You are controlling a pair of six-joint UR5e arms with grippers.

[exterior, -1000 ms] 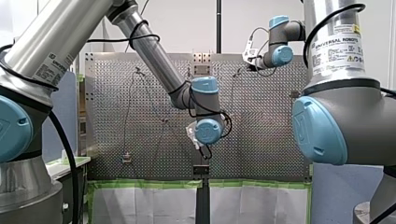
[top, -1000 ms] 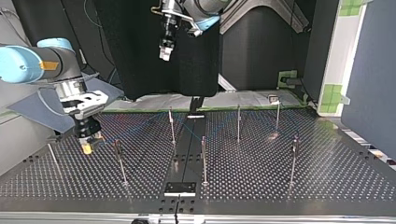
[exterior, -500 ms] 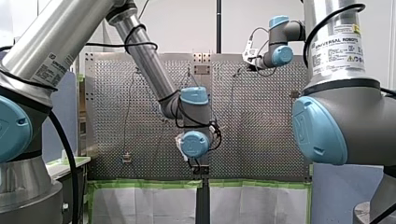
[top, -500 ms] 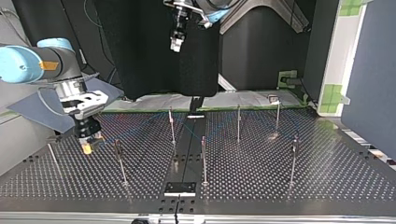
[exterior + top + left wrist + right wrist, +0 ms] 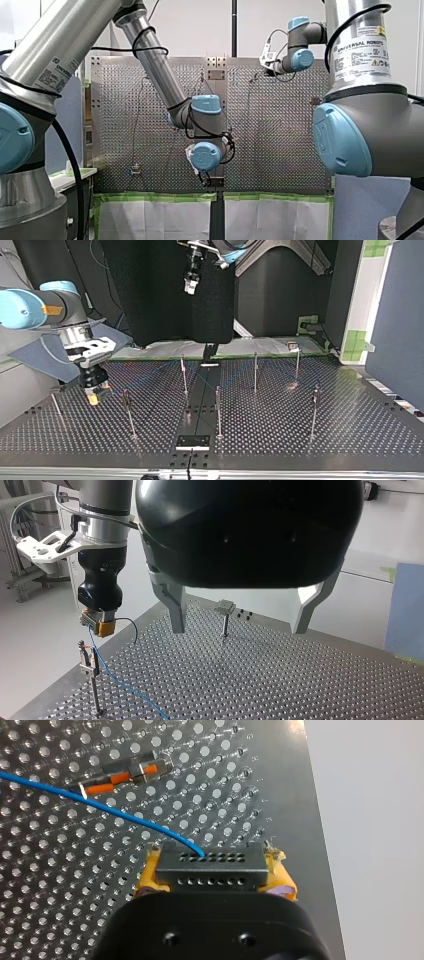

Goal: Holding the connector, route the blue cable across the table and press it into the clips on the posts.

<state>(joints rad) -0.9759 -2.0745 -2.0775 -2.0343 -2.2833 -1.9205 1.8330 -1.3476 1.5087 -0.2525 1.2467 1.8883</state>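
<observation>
My right gripper (image 5: 95, 394) hangs low over the perforated table (image 5: 350, 420) at the top view's left. Its yellow pads (image 5: 281, 874) are shut on the grey connector (image 5: 210, 862). The blue cable (image 5: 100, 805) leaves the connector and passes right beside the clip (image 5: 125, 775) of the nearest post (image 5: 90, 670); I cannot tell if it sits in the clip. From there it trails on across the table (image 5: 125, 687). My left gripper (image 5: 239, 629) is open and empty, raised high above the table (image 5: 189, 287), looking toward my right gripper (image 5: 100, 625).
Several thin posts stand on the table, among them one (image 5: 184, 375) near the middle, one (image 5: 218, 410) closer to the camera and one (image 5: 314, 410) at the top view's right. A clip-topped post (image 5: 224, 615) stands ahead of my left gripper. A black plate (image 5: 192, 441) sits at the near edge.
My left arm's wrist has swung left and down in the front view; its gripper has shifted right and slightly up in the top view. My right gripper and the connector have stayed put.
</observation>
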